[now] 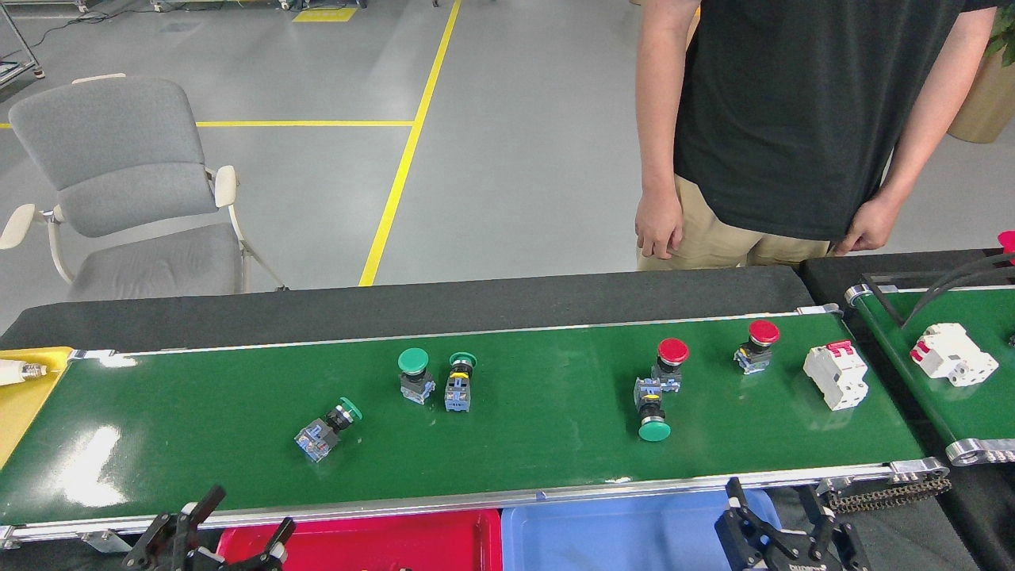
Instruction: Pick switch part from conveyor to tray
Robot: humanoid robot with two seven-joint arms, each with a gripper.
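Glossy green conveyor [198, 428] — red tray [357, 539], blue tray [618, 531]

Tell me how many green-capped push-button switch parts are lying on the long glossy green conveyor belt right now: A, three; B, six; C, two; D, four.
D: four green caps show on the conveyor: one tipped over at the left, two close together mid-belt, and one lying below a red-capped switch.
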